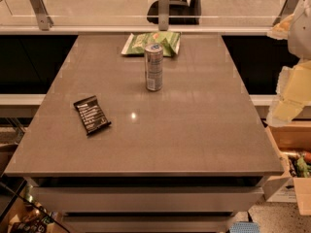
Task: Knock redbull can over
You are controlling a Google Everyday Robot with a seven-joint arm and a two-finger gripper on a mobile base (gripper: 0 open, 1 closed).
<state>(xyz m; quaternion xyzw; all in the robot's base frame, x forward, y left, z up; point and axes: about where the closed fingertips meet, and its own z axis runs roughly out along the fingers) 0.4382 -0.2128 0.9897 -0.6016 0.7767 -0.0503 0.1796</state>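
Observation:
The redbull can (154, 67) is a slim silver-grey can with a bluish top rim. It stands upright on the grey table (160, 140), a little behind its middle. My gripper (290, 98) is a pale, blurred shape at the right edge of the view, past the table's right side and well away from the can. Nothing touches the can.
A green chip bag (151, 43) lies flat just behind the can near the table's far edge. A flat black snack wrapper (92, 114) lies at the left front. A glass railing with metal posts (164, 6) runs behind the table. A cardboard box (294, 164) stands on the floor at the right.

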